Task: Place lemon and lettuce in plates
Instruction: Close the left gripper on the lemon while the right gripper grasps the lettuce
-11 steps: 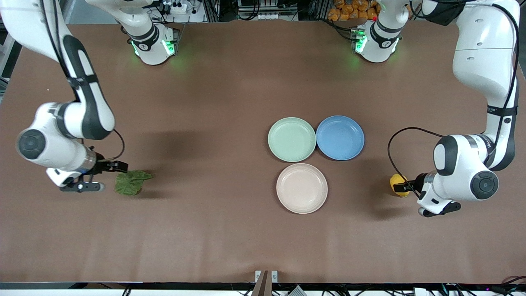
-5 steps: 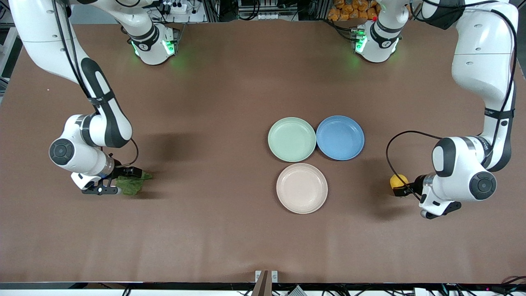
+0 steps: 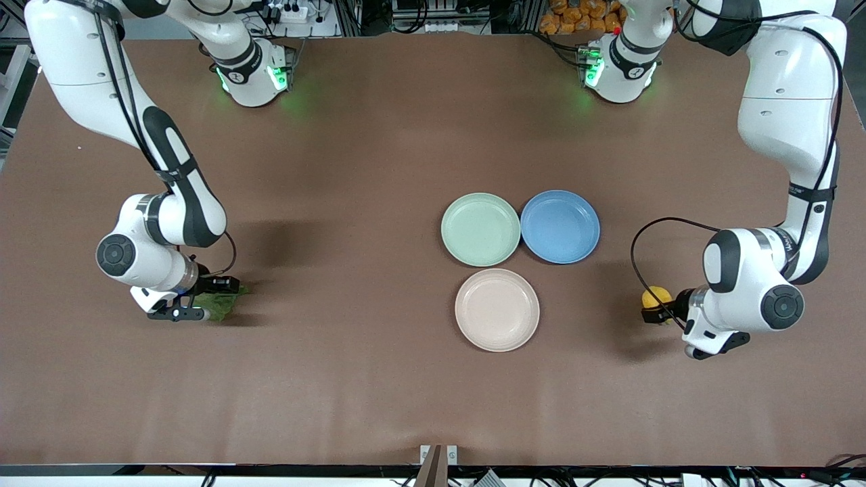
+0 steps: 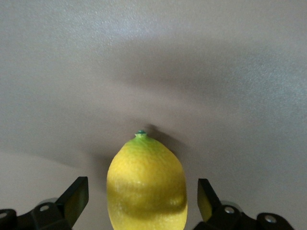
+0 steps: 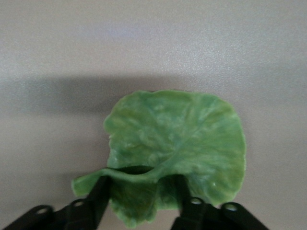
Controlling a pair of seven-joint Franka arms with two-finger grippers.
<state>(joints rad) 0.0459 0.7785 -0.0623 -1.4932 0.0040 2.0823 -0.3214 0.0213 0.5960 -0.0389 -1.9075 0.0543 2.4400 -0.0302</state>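
Note:
The yellow lemon [image 3: 655, 295] lies on the table at the left arm's end and shows in the lower middle of the left wrist view [image 4: 146, 187]. My left gripper [image 3: 662, 306] is open around it, with a gap on each side [image 4: 142, 190]. The dark green lettuce [image 3: 224, 304] lies at the right arm's end, partly hidden under my right hand. My right gripper [image 3: 210, 299] is open, its fingers down on either side of the leaf's stem edge [image 5: 141, 184]; the leaf [image 5: 177, 134] spreads out past them. The mint green plate [image 3: 480, 229] and beige plate [image 3: 497, 310] are empty at mid table.
A blue plate [image 3: 560, 226], empty, sits touching the mint plate, toward the left arm's end. The beige plate is nearer the front camera than both. Bare brown table lies between each gripper and the plates.
My right arm has moved toward the lettuce, and its gripper now straddles the leaf's edge. My left gripper has edged further around the lemon. Neither object has been lifted.

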